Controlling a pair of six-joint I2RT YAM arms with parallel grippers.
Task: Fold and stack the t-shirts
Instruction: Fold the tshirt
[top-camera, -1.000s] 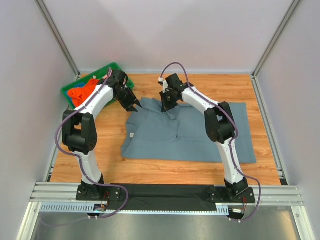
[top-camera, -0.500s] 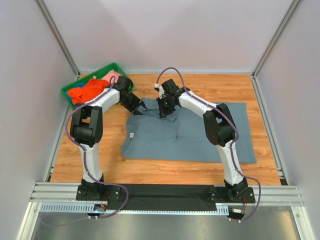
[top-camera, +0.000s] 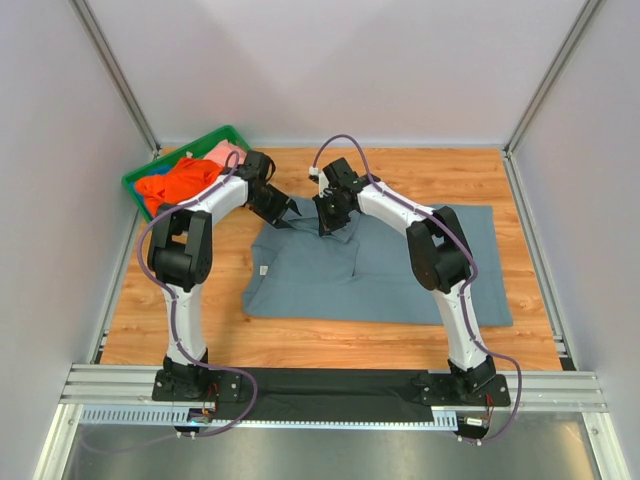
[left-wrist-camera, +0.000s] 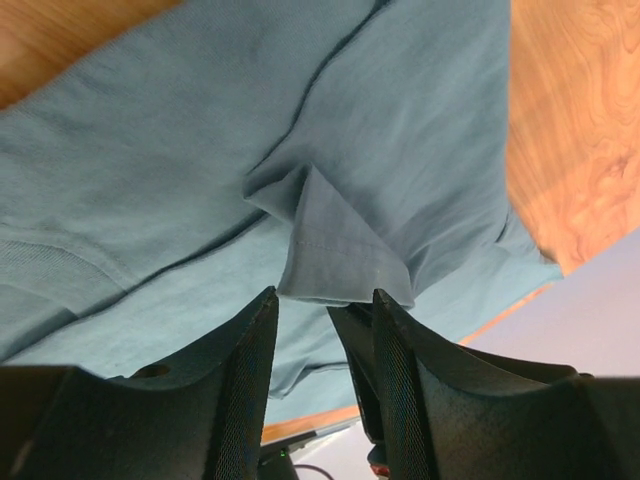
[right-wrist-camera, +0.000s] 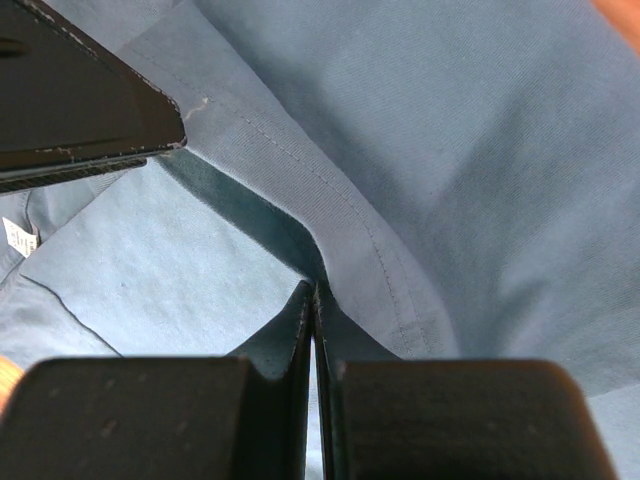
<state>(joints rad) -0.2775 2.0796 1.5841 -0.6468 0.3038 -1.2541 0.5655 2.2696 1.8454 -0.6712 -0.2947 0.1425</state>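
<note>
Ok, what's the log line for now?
right gripper: shut on slate grey-blue fabric t-shirt | left gripper: open at its folded flap | fold: not finished

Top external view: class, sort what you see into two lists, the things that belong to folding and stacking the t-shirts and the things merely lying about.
Belongs to the job:
- grey-blue t-shirt, spread on the table
- orange t-shirt, in the bin
- pink t-shirt, in the bin
- left tool, open at a sleeve flap
- right tool, pinching the grey-blue fabric

Just there:
- green bin
- wooden table
</note>
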